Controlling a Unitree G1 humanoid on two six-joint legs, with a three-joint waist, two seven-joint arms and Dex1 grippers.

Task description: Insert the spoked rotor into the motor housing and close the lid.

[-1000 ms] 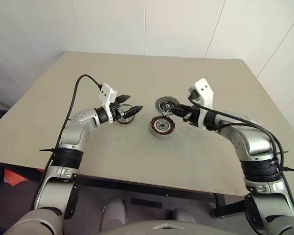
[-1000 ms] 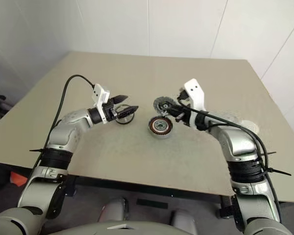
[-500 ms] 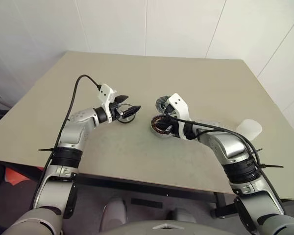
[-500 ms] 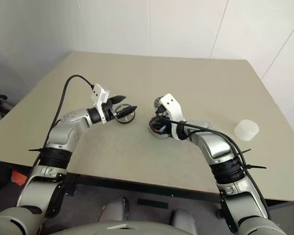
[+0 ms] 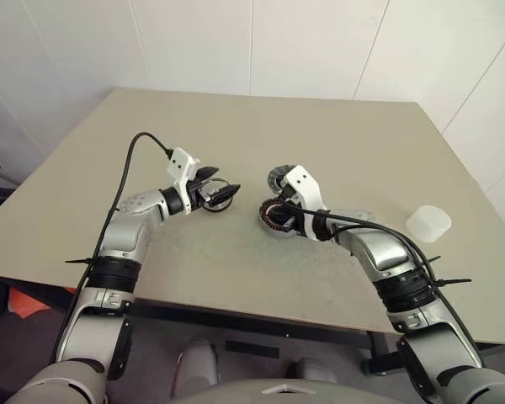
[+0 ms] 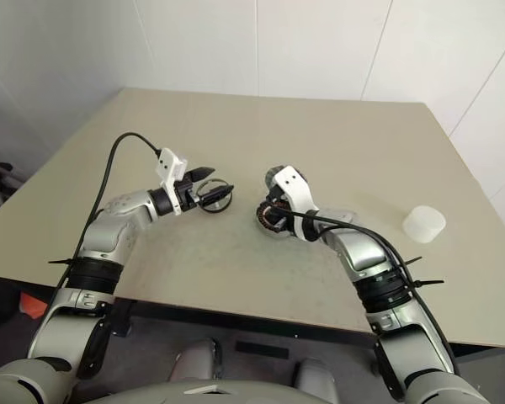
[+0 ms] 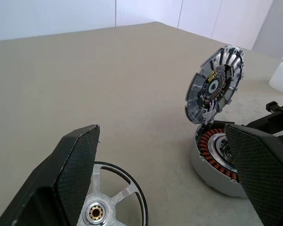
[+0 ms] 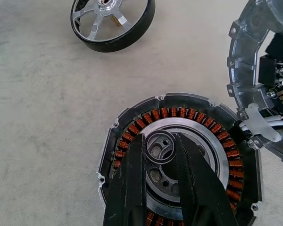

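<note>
The spoked rotor (image 5: 220,197) lies flat on the table, a black ring with silver spokes (image 8: 112,21). My left gripper (image 7: 162,136) hangs open just over it, a finger on either side, not touching. To its right sits the motor housing (image 8: 179,117) with its copper windings showing. Its lid (image 7: 216,84) stands tilted up at the housing's far edge. My right gripper (image 8: 159,141) points down over the housing's dark centre, shut on a small metal ring (image 8: 160,133).
A white translucent cylinder (image 5: 427,223) stands at the right of the tan table (image 5: 236,269), close beside my right forearm. Open tabletop stretches behind the parts and toward the front edge.
My right gripper has swung down and to the left, from beside the lid to above the housing's centre, uncovering the white cylinder. The left arm has stayed put.
</note>
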